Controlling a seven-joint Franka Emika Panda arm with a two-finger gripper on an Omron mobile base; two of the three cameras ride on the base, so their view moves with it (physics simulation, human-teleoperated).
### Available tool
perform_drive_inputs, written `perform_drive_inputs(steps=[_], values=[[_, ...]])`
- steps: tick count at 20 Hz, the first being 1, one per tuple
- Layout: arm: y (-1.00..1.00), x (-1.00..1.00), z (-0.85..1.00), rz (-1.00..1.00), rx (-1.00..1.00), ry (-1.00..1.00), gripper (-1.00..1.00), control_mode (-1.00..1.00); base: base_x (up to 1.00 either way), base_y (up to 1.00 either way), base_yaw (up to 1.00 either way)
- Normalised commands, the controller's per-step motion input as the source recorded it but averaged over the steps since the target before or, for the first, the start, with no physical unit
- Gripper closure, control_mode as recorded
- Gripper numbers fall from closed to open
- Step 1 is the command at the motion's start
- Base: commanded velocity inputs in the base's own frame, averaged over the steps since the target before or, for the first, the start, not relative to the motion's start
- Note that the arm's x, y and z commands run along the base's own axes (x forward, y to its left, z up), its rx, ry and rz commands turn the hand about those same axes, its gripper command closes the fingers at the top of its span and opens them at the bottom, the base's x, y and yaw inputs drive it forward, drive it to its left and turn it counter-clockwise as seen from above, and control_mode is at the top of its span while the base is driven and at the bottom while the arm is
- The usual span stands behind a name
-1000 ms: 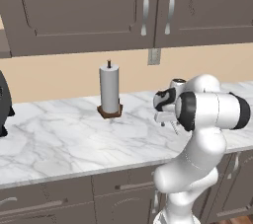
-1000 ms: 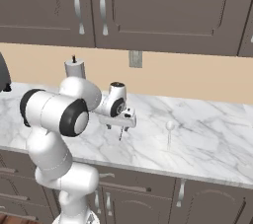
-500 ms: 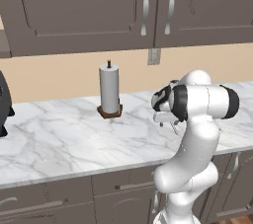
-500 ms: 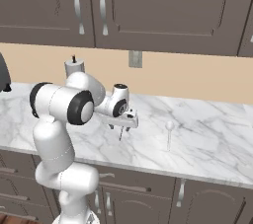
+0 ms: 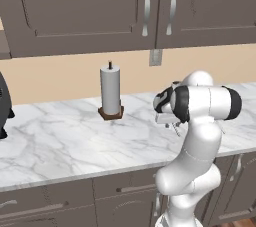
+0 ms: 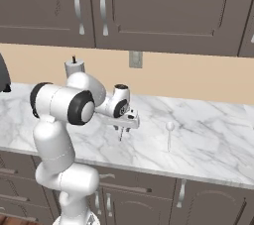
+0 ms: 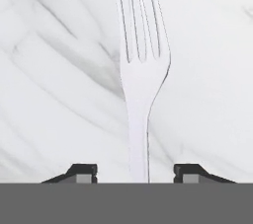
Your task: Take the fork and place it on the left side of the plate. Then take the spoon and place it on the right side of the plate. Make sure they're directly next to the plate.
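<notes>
The silver fork [image 7: 141, 94] lies on the white marble counter [image 5: 60, 141], its prongs pointing to the top of the hand view and its slim handle running down between my two fingertips [image 7: 83, 172]. My gripper [image 7: 136, 173] straddles that handle with a gap on each side, so it is open and not touching it. From the base views the gripper [image 6: 122, 131] [image 5: 173, 127] points down just above the counter. The spoon [image 6: 169, 134] lies on the counter to the right of the gripper, bowl end toward the wall. The plate is out of view.
A paper towel roll on a brown stand [image 5: 111, 93] [image 6: 74, 66] stands at the back of the counter. A dark appliance [image 5: 4, 111] sits at the far left. A wall outlet [image 6: 135, 59] and dark cabinets [image 5: 90, 6] are above.
The arm's upper links have swung upright while the hand has stayed low over the same spot on the counter.
</notes>
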Motion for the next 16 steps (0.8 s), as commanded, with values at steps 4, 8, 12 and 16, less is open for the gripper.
perform_drive_inputs(steps=[4, 8, 12, 16], values=[[0.24, -0.20, -0.11, 0.11, 0.00, -0.12, 1.00, -1.00, 0.00, 0.00, 0.00], [0.09, -0.35, 0.00, 0.08, 0.00, -0.09, 1.00, -1.00, 0.00, 0.00, 0.00], [0.00, -0.62, 0.33, 0.06, 0.00, -0.16, 1.00, -1.00, 0.00, 0.00, 0.00], [-0.10, -0.50, 0.66, 0.07, 0.00, -0.22, 1.00, -1.00, 0.00, 0.00, 0.00]])
